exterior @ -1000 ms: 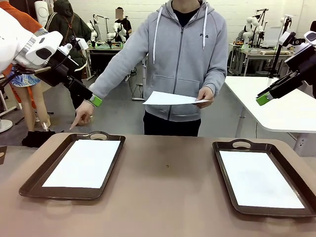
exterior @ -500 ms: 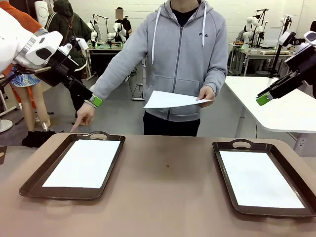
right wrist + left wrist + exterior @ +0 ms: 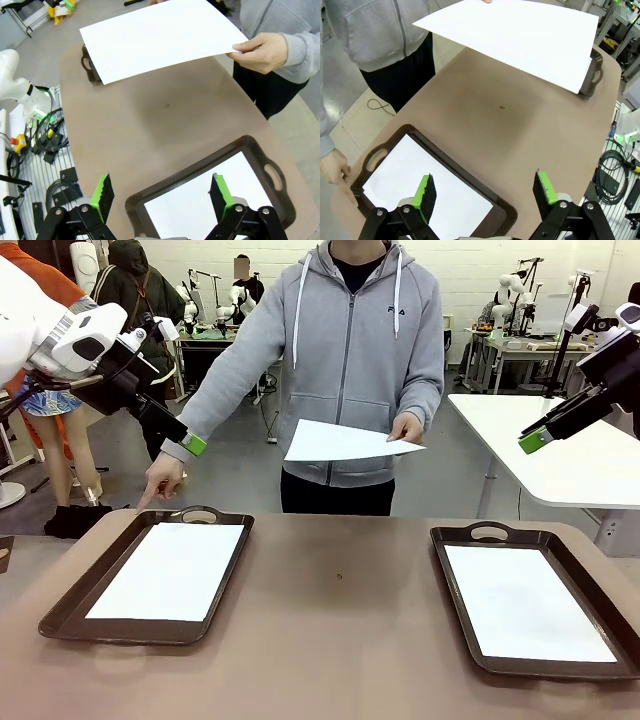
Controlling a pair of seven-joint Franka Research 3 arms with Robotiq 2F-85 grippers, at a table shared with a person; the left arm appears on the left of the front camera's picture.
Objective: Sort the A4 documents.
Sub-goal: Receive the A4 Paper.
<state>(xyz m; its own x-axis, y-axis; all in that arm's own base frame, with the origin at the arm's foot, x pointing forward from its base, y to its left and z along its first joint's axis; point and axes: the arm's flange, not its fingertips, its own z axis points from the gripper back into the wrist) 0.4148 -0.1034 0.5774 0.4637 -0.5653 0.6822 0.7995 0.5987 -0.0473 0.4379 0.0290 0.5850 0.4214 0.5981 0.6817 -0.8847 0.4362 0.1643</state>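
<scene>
Across the table a person holds one white A4 document (image 3: 345,440) out level over the far edge in one hand (image 3: 405,427); it also shows in the wrist views (image 3: 520,30) (image 3: 155,37). Their other hand (image 3: 160,480) points down at the left brown tray (image 3: 60,615), where another sheet (image 3: 170,570) lies flat. The right brown tray (image 3: 440,540) holds a sheet too (image 3: 525,600). My left gripper (image 3: 485,190) hangs open high above the left tray (image 3: 502,212). My right gripper (image 3: 162,191) hangs open high above the right tray (image 3: 150,197). Both are empty.
The brown tabletop (image 3: 340,620) lies bare between the two trays. A white table (image 3: 570,460) stands behind at the right. Cables and gear lie on a ribbed metal platform beside the table (image 3: 45,140). Other people and benches are far behind.
The person has shifted a little to the left and the held sheet has moved slightly left with them. The pointing hand stays by the left tray. Neither gripper has moved.
</scene>
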